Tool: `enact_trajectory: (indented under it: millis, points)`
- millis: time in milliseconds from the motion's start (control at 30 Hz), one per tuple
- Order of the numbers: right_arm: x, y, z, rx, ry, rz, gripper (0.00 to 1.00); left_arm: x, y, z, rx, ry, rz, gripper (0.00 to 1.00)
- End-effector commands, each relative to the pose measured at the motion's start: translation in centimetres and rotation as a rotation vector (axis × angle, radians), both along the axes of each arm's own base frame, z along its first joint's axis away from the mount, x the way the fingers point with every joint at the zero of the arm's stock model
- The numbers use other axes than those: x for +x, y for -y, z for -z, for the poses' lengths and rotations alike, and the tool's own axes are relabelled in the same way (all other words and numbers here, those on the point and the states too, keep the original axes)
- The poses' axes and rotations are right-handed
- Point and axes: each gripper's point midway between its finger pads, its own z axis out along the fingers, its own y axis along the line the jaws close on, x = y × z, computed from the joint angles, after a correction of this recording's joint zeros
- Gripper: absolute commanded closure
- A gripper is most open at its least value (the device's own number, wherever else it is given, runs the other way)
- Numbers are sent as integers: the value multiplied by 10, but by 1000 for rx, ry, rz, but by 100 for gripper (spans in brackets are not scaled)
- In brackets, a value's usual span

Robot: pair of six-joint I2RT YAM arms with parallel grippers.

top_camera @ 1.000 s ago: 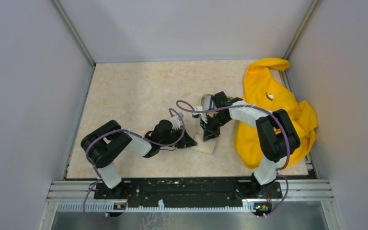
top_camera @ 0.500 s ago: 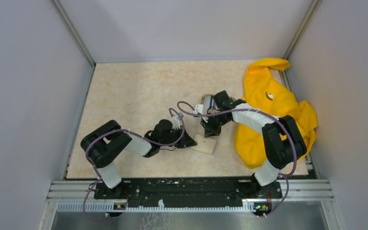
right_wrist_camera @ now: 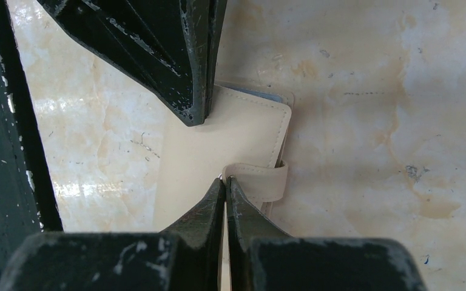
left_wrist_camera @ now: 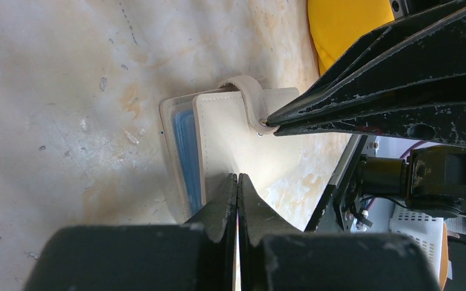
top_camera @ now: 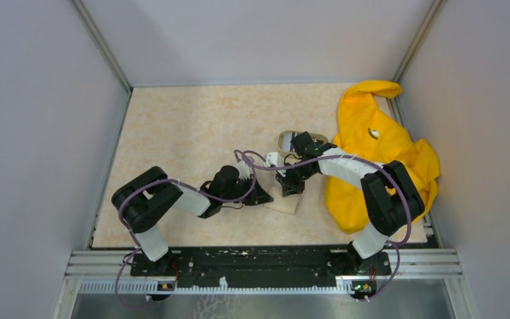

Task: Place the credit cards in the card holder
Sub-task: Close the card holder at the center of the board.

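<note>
Card holder (top_camera: 284,201): flat on table (top_camera: 192,126), front centre, blue lining (left_wrist_camera: 188,151) showing at edge.
Left gripper (left_wrist_camera: 237,177): fully closed, tips pressing cover.
Right gripper (right_wrist_camera: 225,180): fully closed, tips at strap (right_wrist_camera: 261,182); pinch unclear.
Holder contents hidden.

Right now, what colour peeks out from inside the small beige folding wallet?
Light blue, lining the small beige folding card holder; clearest in the left wrist view.
</note>
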Motion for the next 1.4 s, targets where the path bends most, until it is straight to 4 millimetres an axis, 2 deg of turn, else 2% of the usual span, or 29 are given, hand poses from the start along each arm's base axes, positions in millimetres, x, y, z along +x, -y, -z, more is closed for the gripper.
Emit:
enact_trajectory:
  millis: [0, 333, 1367]
  points:
    - [-6, -3, -7, 19, 22, -28, 100, -6, -2, 8, 29, -29, 20, 99]
    - [-19, 0, -2, -2, 9, -78, 100, -6, -1, 7, 26, -31, 23, 99]
    - [-55, 25, 39, -215, 51, -213, 100, -9, -1, 1, 3, -31, 28, 99]
